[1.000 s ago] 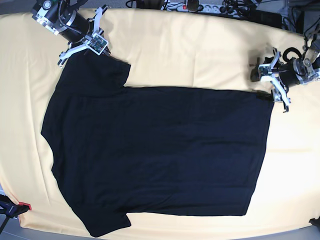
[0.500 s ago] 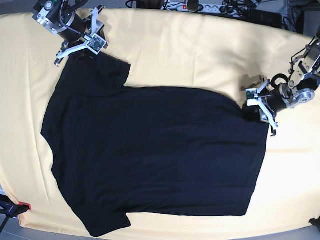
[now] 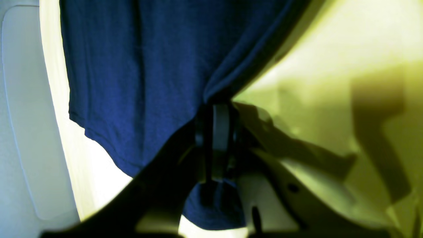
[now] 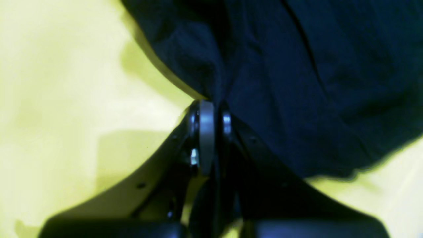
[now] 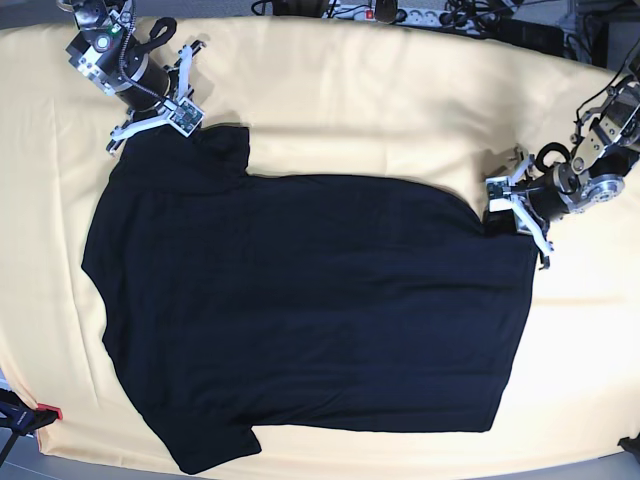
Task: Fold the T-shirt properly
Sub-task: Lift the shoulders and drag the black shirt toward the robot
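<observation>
The black T-shirt [image 5: 310, 300] lies spread across the pale yellow cloth [image 5: 370, 80], its broad body filling the middle of my base view and reaching down toward six o'clock. One sleeve-like flap pokes out at seven o'clock, near the lower edge of the cloth.

At ten o'clock in that view, my right gripper [image 5: 180, 125] is closed on the shirt's far corner. Its wrist camera shows the dark fabric drawn to a narrow crease right between the fingertips [image 4: 207, 115] — folds fan out toward twelve o'clock and four o'clock, and bare yellow cloth shows at nine.

My left gripper [image 5: 525, 215] works the opposite far corner, between two and three o'clock in the base view, closed on a pinch of the same shirt. From its wrist camera I see the fabric gathered at the fingertips [image 3: 220, 122], a raised fold running up toward one o'clock — yellow cloth and soft shadows lie at three. A smooth grey surface [image 3: 33, 109] fills the edge at nine o'clock, beyond the pale strip.

Between the two grips, the shirt's far edge runs in a shallow curve, dipping toward the left gripper. I see no print on the side facing up.
</observation>
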Available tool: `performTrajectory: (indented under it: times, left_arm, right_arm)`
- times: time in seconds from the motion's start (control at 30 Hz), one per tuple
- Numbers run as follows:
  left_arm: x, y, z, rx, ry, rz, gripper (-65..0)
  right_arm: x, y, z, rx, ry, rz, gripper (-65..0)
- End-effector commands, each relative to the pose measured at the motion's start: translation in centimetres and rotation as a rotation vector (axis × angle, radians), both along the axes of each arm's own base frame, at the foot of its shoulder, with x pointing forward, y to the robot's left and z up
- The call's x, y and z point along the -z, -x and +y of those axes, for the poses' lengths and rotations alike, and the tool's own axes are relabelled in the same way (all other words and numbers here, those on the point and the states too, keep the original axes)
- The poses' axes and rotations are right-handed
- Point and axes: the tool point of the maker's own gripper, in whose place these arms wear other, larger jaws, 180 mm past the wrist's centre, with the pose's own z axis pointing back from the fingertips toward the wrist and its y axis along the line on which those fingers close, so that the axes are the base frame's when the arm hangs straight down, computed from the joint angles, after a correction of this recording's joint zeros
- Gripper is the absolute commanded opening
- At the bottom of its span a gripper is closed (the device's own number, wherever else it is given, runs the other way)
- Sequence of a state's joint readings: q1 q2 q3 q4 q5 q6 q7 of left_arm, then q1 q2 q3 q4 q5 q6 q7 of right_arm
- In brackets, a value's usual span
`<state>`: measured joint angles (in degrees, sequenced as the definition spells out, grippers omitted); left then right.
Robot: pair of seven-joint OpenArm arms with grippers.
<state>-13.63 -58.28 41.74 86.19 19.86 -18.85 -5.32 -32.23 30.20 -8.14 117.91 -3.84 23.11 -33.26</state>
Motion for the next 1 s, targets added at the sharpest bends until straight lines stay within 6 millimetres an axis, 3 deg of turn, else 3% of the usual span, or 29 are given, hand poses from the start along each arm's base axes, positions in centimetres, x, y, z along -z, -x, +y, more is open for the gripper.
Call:
performTrajectory:
  times: [0.0,0.17,0.43,0.57,0.73,0.87,0.97]
  left_arm:
    - [-0.9,0.2,0.4,0.021,-0.014,0.001,-65.0]
    - [-4.3,1.3,-0.8,0.1,0.0,-0.023,-65.0]
    - [-7.2,6.7,-1.4,0.223,-0.025,0.171,-65.0]
    - [-8.2,9.8,-1.1,0.271,-0.046,0.294,-65.0]
    - [-10.0,12.2,-1.5,0.302,-0.035,0.352,-65.0]
    - [-10.7,14.5,-1.5,0.345,-0.062,0.397,-65.0]
    - [-10.7,16.5,-3.0,0.397,-0.034,0.432,-65.0]
  right_arm:
    - [-1.1,-0.6,-1.3,-0.005,0.06,-0.031,-65.0]
    - [-3.6,0.0,-2.8,-0.02,0.167,-0.041,-65.0]
    - [-5.2,4.6,-4.6,-0.012,0.216,0.023,-65.0]
    - [-4.3,8.5,-6.2,0.033,0.264,0.142,-65.0]
    - [-3.2,13.3,-6.4,0.03,0.271,0.279,-65.0]
    - [-2.9,15.8,-6.5,0.026,0.281,0.355,-65.0]
    - [-2.8,16.9,-6.6,0.023,0.287,0.387,-65.0]
